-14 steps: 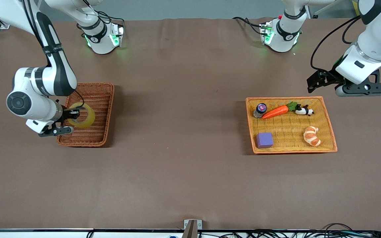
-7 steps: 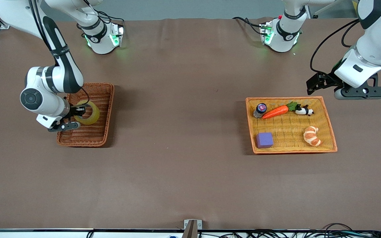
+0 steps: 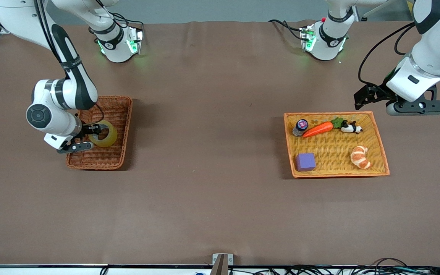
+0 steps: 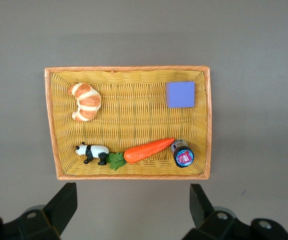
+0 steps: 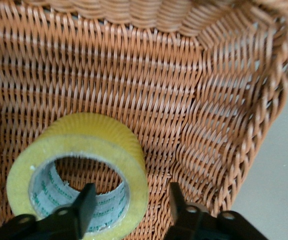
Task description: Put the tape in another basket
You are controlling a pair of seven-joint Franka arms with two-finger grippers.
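The tape (image 3: 106, 134), a yellowish ring with a grey core, lies in the dark reddish-brown wicker basket (image 3: 127, 114). It also shows in the right wrist view (image 5: 83, 137) on the basket's woven floor (image 5: 133, 75). My right gripper (image 3: 91, 131) is low in this basket and open. In the right wrist view (image 5: 131, 205) one finger is inside the ring and the other outside, with a gap to the tape's wall. My left gripper (image 3: 362, 97) is open and empty, up over the table by the orange-yellow basket, and waits; its own view shows it (image 4: 132, 200).
The wider orange-yellow basket (image 3: 289, 152) toward the left arm's end holds a purple cube (image 3: 305, 161), a croissant (image 3: 359, 157), a carrot (image 3: 318, 129), a panda toy (image 3: 351, 127) and a small jar (image 3: 300, 126). The left wrist view looks down on it (image 4: 128, 69).
My right gripper has come down into the reddish-brown basket with the tape, which now rests on the basket floor. The left gripper sank slightly, then held still.
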